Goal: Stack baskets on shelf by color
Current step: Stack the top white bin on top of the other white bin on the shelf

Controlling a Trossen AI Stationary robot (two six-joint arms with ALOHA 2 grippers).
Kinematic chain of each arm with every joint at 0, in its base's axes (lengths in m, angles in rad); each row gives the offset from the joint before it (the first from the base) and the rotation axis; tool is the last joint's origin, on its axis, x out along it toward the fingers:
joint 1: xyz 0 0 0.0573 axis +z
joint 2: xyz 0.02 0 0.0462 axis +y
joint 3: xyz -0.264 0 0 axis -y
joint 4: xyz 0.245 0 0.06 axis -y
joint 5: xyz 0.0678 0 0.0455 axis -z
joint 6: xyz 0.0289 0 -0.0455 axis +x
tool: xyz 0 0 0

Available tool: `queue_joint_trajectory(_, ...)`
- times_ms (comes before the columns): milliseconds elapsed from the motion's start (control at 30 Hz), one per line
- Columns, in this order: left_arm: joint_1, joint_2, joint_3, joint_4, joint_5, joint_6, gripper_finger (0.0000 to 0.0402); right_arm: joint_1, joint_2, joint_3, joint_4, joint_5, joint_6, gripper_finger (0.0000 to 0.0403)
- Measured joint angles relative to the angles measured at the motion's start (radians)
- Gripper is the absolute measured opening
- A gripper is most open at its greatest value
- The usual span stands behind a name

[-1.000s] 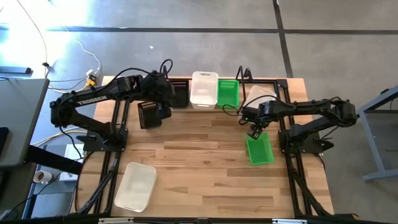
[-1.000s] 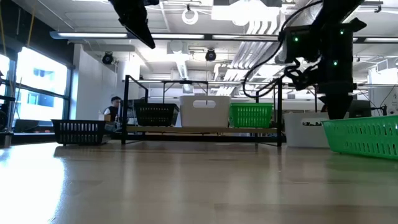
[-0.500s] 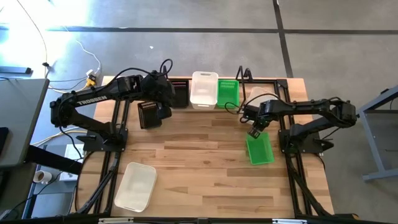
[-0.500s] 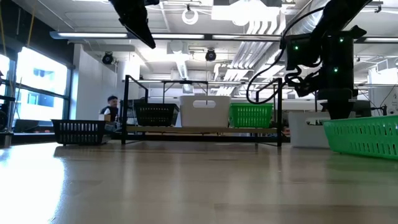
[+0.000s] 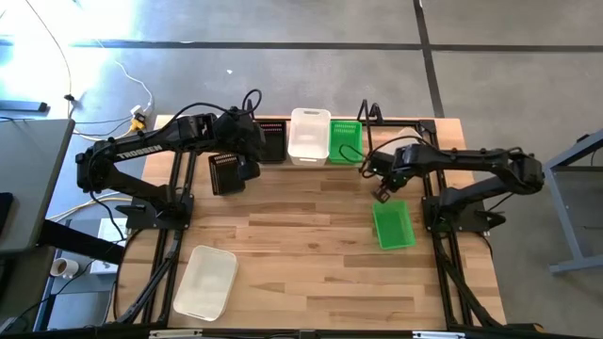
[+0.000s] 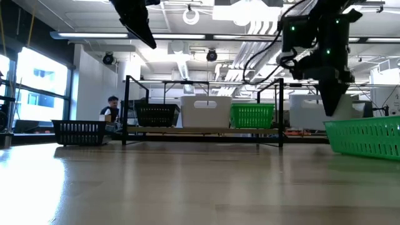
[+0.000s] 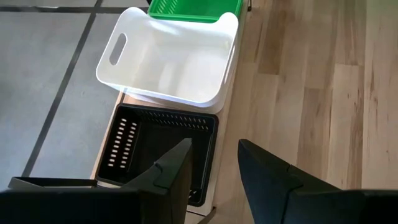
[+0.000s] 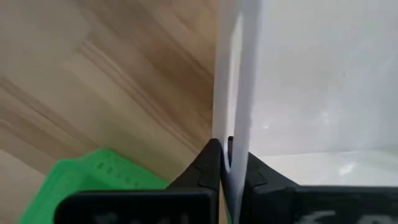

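My right claw (image 8: 227,163) is pinched shut on the thin wall of a white basket (image 8: 311,74), at about two o'clock on the table (image 5: 311,245), beside the shelf (image 6: 203,130). I should lift straight, keeping the wall from slipping and clearing the green basket (image 5: 392,225).

My left claw (image 7: 214,168) hovers empty, part open, over the shelf's black basket (image 7: 155,149).

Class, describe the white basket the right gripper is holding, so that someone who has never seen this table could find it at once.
Start at the shelf along the table's far edge. Just past its right end, the right gripper pinches the wall of a white basket. Unlike the white basket on the shelf and the white basket near the front left corner, it hangs lifted.
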Motion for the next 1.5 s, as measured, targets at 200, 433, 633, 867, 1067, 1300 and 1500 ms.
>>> queue_joint_trajectory(200,0.000,0.000,0.000,0.000,0.000,0.000,0.0120,0.040,-0.054,0.088,-0.102,0.049,0.165,0.0000)
queue_joint_trajectory(433,0.000,0.000,0.000,0.000,0.000,0.000,0.0120,0.074,-0.070,0.234,-0.280,0.165,0.313,0.0000)
queue_joint_trajectory(633,0.000,0.000,0.000,0.000,0.001,-0.007,0.0120,0.075,-0.070,0.378,-0.338,0.279,0.311,0.0000)
queue_joint_trajectory(867,0.000,0.000,0.000,-0.005,0.001,-0.121,0.0120,0.049,-0.070,0.534,-0.316,0.387,0.183,0.0000)
queue_joint_trajectory(1067,0.000,0.000,0.000,-0.031,-0.007,-0.237,0.0120,0.007,-0.056,0.659,-0.191,0.444,-0.026,0.0000)
queue_joint_trajectory(1300,0.000,0.000,0.000,-0.136,-0.023,-0.367,0.0119,-0.042,0.047,0.803,-0.064,0.444,-0.328,0.0000)
queue_joint_trajectory(1500,0.000,0.000,0.000,-0.219,-0.045,-0.447,0.0119,-0.071,0.184,0.939,-0.050,0.370,-0.557,0.0000)
